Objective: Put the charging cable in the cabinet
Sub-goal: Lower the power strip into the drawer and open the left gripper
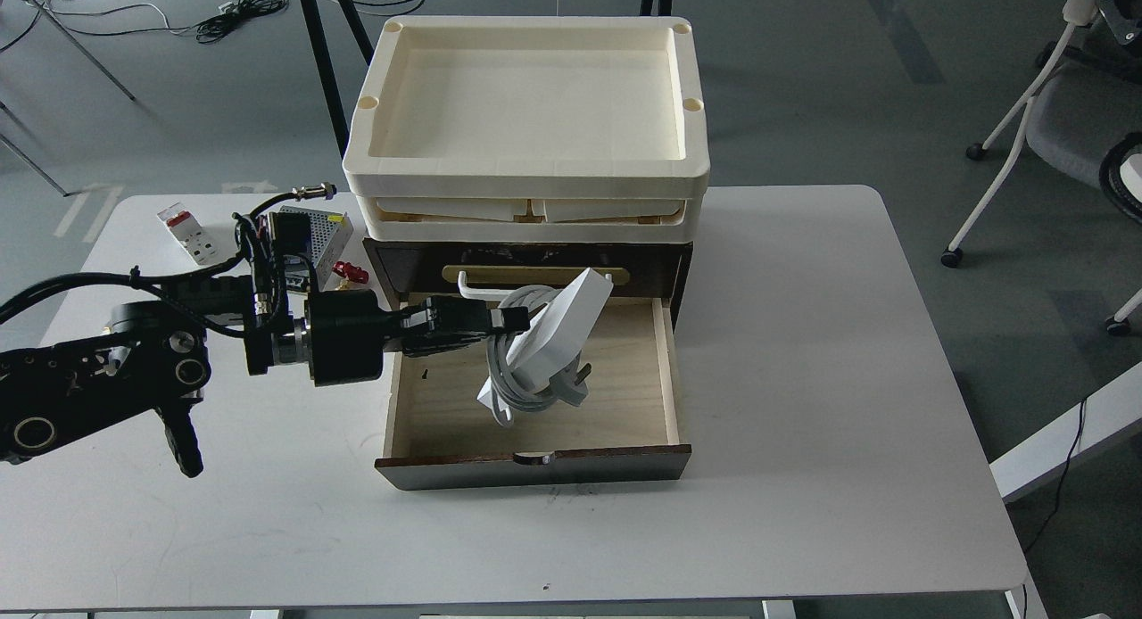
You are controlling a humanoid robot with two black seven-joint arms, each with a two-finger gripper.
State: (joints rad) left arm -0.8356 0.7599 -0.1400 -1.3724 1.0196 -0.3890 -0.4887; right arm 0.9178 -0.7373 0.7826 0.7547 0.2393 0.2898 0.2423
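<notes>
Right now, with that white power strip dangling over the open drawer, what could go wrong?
The left gripper pinches the charging cable at one edge, so it hangs tilted and might slip or swing. Its cord loops and plug droop loosely below and could snag on the walls of the cabinet drawer. The strip's top end sits close to the white handle above, so it may bump it.

You can't see the white bar handle (473, 288) whole: the charging cable (544, 347) covers its right part. The silver perforated box (308, 222) sits half hidden behind your left arm.
</notes>
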